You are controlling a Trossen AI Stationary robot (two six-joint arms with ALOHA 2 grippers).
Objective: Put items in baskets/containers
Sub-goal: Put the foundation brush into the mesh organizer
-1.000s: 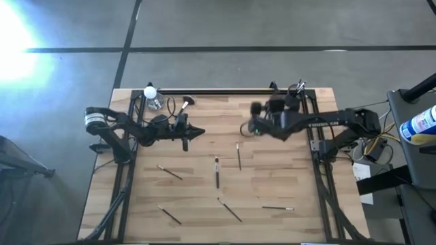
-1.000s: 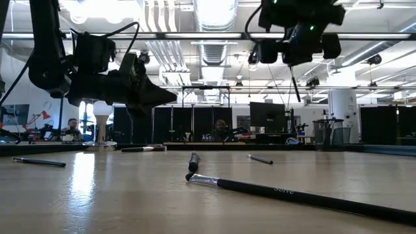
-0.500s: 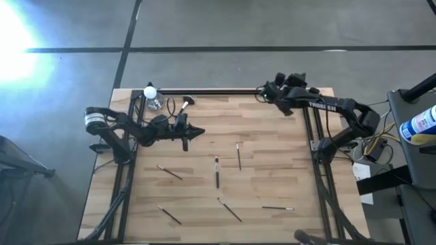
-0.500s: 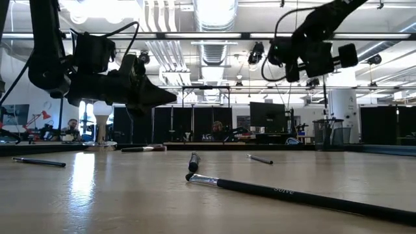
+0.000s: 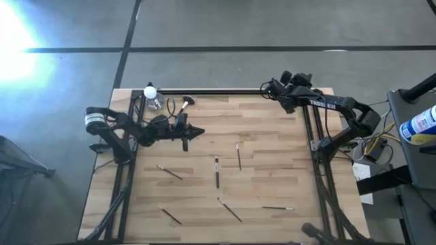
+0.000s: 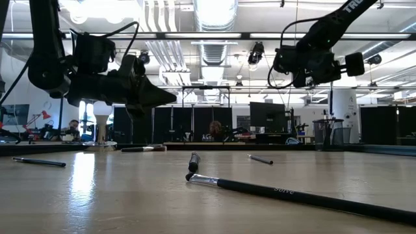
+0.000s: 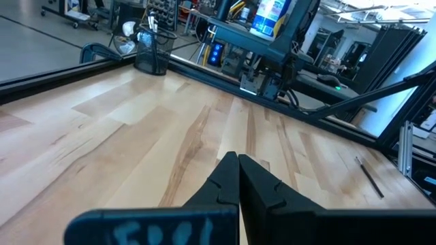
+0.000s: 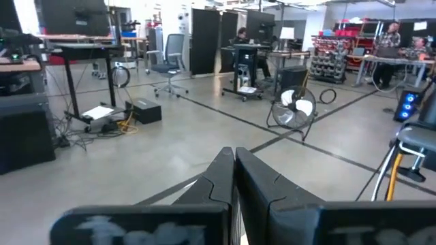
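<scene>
Brushes (image 5: pixel 217 171) lie scattered on my table (image 5: pixel 272 146); both pincers are closed, right gripper (image 5: pixel 267 88) with a brush parked high at the far edge near the cup (image 6: pixel 327 135), left gripper (image 5: pixel 199 133) empty, hovering.

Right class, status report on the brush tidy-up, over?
Both grippers shut: left gripper empty, right gripper holding a brush. Thin brushes loose on table. Nothing blocking.
</scene>
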